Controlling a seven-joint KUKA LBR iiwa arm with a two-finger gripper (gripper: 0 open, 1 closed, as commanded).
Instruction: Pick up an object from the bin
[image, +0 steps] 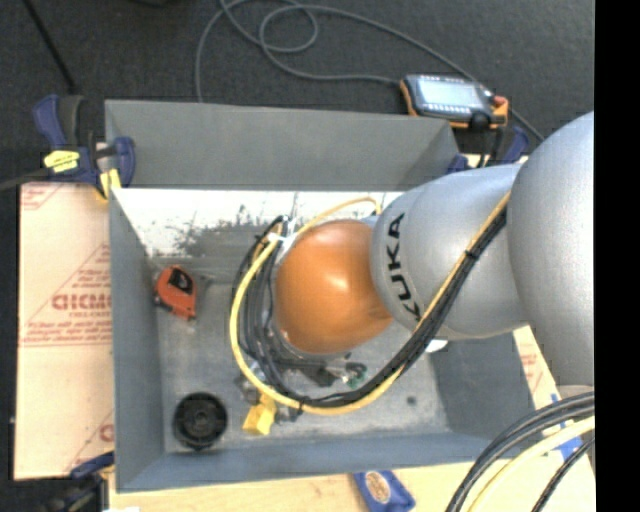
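While the glossy orange dome (325, 285) is covering the gripper (288, 376), leaving its state impossible to tell, a yellow scrap (258, 418) is lying just beside it, with a round black disc (200, 418) and a boxy orange thing (176, 290) sitting leftward in the scuffed grey bin (135, 380).

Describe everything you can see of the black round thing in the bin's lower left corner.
The black round thing is a squat disc, matte like rubber or plastic, with a raised rim around a darker centre. It lies flat on the bin floor in the view's lower left corner, close to the left and front walls; whether it touches them I cannot tell. It lies apart from the yellow piece on its right.
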